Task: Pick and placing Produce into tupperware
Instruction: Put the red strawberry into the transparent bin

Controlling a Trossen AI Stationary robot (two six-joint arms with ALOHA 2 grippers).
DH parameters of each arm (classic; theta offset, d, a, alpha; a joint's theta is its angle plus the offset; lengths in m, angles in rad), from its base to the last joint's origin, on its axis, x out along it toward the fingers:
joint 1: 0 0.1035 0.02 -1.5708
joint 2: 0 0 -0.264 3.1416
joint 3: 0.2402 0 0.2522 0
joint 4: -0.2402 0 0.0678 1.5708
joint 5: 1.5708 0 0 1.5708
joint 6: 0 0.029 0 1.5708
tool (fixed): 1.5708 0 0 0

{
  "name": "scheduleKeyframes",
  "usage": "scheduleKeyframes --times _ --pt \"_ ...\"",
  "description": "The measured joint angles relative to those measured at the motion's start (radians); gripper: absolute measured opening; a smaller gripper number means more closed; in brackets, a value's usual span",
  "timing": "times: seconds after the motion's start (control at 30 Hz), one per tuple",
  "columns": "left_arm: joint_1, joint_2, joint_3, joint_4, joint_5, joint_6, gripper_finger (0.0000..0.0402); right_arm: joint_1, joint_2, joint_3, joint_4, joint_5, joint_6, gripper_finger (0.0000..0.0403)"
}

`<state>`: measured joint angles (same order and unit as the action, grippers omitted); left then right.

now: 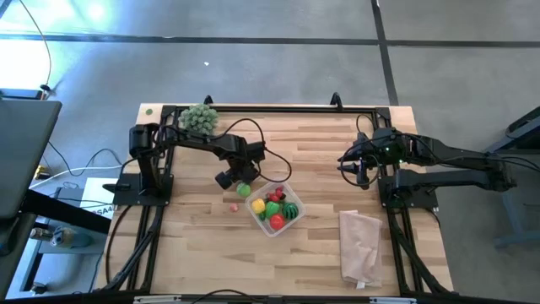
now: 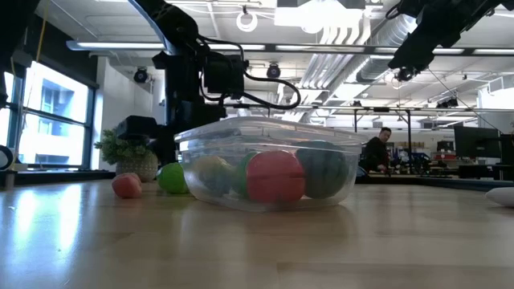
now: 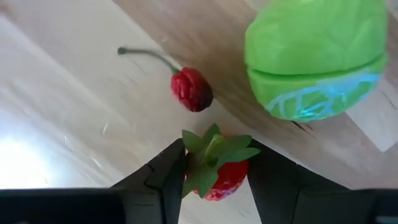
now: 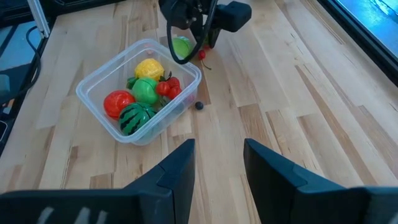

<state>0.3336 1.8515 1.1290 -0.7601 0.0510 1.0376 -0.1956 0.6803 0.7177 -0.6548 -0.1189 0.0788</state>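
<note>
From above, the left gripper (image 1: 239, 173) hangs low over the table (image 1: 321, 152) just beside the tub (image 1: 274, 207), with a green ball (image 1: 244, 189) at its tip and a small pink piece (image 1: 234, 207) nearby on the wood. Only the left wrist view shows what is between the fingers: a red strawberry (image 3: 216, 171) with green leaves, pinched from both sides, above a raspberry-like fruit (image 3: 191, 89) with a thin stem and the green ball (image 3: 317, 59), which is split by a seam. The tub sits mid-table, clear and square with rounded corners; the right wrist view lists its contents best: a yellow fruit (image 4: 149, 68), a red ball (image 4: 119, 102), a green piece (image 4: 145, 91) and a striped melon (image 4: 136, 117), plus a dark bead (image 4: 199, 106) outside on the wood. The low view alone shows a person (image 2: 375, 152) far behind. The right gripper (image 1: 361, 167) waits raised at the right, fingers apart and empty. A pale bag (image 1: 361, 244) lies at the right front.
</note>
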Motion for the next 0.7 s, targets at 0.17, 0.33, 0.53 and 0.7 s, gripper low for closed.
scheduleKeyframes --times 0.17,0.33,0.53,0.7 --pt "0.0 0.0 0.0 -0.001 -0.018 -0.04 0.016 0.0 0.0 0.0 0.0 0.0 0.0 0.0129" --pt "0.0 0.008 0.001 -0.001 -0.047 -0.052 0.0184 0.0 0.0 0.0 0.0 0.0 0.0 0.0129" --pt "0.0 0.034 0.006 -0.022 -0.06 -0.084 0.0204 0.0 0.0 0.0 0.0 0.0 0.0 0.0129" --pt "0.0 0.037 0.007 -0.021 -0.061 -0.087 0.0202 0.0 0.0 0.0 0.0 0.0 0.0 0.0129"
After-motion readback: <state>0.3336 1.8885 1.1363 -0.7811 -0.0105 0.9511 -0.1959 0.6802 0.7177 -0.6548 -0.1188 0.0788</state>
